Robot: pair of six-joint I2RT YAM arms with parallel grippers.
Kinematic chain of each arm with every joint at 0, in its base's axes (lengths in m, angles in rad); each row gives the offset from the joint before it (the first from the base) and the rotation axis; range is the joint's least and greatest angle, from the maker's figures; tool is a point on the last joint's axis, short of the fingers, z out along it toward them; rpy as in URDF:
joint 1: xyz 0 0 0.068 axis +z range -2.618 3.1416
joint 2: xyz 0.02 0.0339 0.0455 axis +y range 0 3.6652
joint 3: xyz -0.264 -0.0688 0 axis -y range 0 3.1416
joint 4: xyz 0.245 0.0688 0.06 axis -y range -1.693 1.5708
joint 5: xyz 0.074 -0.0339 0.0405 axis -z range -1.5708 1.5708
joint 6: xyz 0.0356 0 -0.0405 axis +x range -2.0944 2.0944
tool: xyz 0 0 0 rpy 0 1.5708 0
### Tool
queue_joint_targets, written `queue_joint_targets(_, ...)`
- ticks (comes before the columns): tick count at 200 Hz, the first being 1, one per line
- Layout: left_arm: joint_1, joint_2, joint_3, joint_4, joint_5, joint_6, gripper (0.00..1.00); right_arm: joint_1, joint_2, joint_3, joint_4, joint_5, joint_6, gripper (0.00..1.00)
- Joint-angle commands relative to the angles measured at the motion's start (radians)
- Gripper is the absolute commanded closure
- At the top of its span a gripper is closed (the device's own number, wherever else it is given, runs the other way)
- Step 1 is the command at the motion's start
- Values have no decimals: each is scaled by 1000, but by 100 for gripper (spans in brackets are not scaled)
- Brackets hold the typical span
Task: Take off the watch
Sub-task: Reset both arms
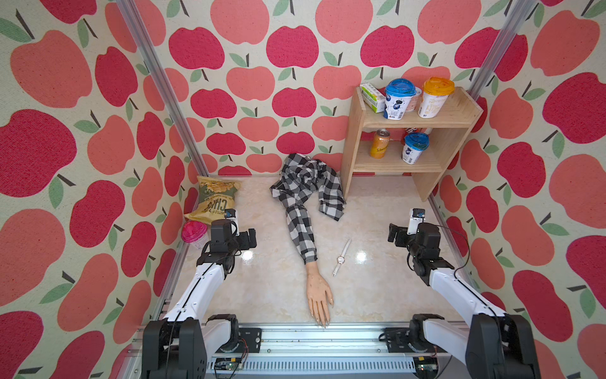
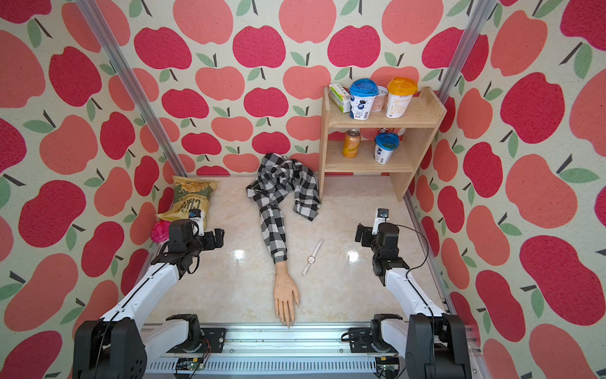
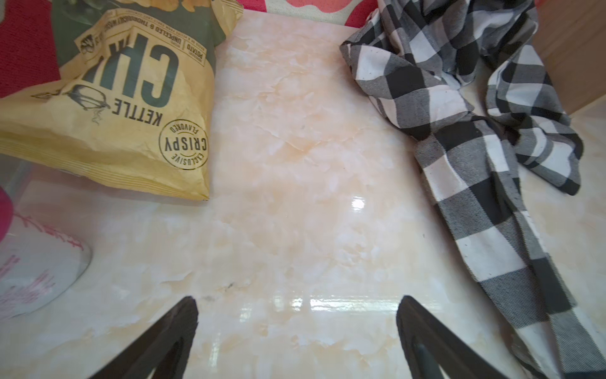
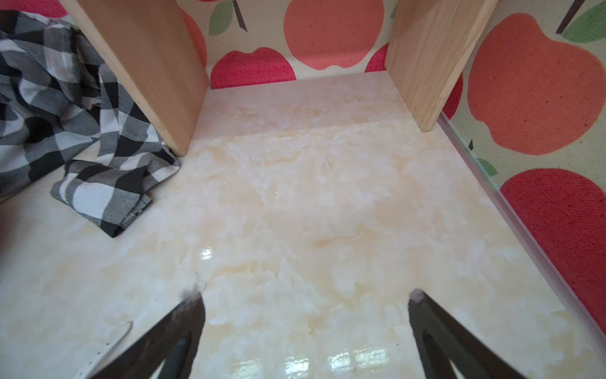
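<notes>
The watch lies flat and unfastened on the marble table, its strap stretched out straight, just right of the mannequin hand. The mannequin wrist is bare below the plaid sleeve. My left gripper is open over bare table, far left of the hand. My right gripper is open and holds nothing. In the right wrist view one whitish strap end of the watch shows beside a finger. Both arms hang back at the table's sides.
A wooden shelf with cups and a can stands at the back right. A chips bag and a pink-lidded cup sit by the left arm. The crumpled plaid shirt lies at the back middle.
</notes>
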Motion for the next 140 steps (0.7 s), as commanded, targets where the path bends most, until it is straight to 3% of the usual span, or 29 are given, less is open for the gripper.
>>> queue_joint_targets(1, 50, 87, -64, 234, -11, 57, 3, -49, 87, -42, 249, -58, -18, 0)
queue_joint_targets(34, 57, 240, -100, 512, 86, 99, 3, -77, 217, -96, 440, -85, 0, 0)
queue_joint_targets(70, 40, 358, -12, 515, 186, 119, 3, -88, 307, -99, 557, -127, -2, 0)
queue_joint_targets(86, -28, 415, -47, 646, 109, 166, 2, -76, 335, -90, 553, -164, -30, 0)
queue_joint_targets(93, -59, 407, -42, 617, 52, 183, 3, -75, 373, -106, 618, -169, -27, 0)
queue_joint_targets(101, -69, 406, -66, 666, 31, 188, 3, -71, 407, -140, 726, -197, -39, 0)
queue_joint_targets(108, -57, 399, -88, 686, 43, 173, 3, -71, 397, -139, 709, -189, -38, 0)
queue_joint_targets(115, -48, 419, -135, 780, 64, 171, 2, -71, 377, -121, 639, -177, -36, 0)
queue_joint_targets(123, -57, 455, -180, 931, 59, 187, 3, -69, 395, -130, 687, -179, -37, 0)
queue_joint_targets(134, -67, 419, -149, 802, 40, 183, 3, -69, 384, -124, 657, -179, -39, 0)
queue_joint_targets(140, -55, 437, -154, 848, 53, 175, 2, -68, 385, -121, 654, -175, -40, 0)
